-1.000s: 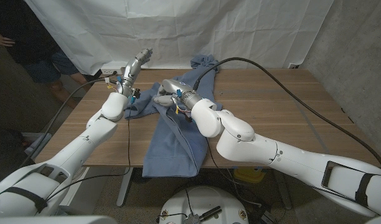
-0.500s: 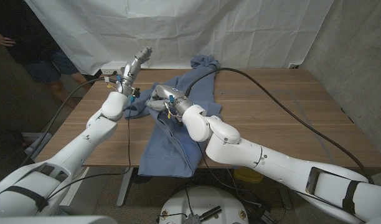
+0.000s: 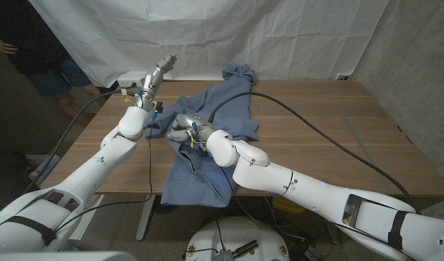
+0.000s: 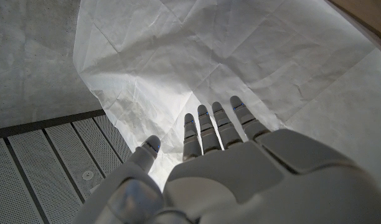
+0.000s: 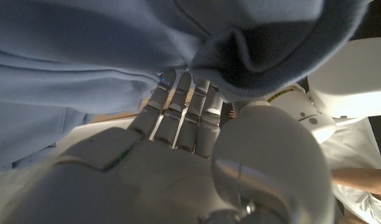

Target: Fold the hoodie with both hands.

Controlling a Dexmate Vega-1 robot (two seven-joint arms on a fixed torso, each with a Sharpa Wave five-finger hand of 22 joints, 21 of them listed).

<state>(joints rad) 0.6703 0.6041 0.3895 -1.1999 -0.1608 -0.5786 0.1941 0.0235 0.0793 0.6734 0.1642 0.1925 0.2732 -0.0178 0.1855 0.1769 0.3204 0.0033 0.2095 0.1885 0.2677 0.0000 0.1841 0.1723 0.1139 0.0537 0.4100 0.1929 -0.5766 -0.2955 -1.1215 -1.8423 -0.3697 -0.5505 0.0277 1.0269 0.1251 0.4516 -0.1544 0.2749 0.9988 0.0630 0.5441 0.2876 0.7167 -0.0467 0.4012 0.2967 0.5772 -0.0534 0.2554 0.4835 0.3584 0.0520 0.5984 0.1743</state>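
White sheeting hangs behind my table. One blue hoodie drapes over its near edge. My right hand touches it, grip unclear; my left hand is raised, fingers straight, empty.

The head view looks down on the bench from high at its near edge. The left wrist view faces up and away from the bench toward the white backdrop. The right wrist view sits very close, perhaps touching, against the blue hoodie, shared with the head view
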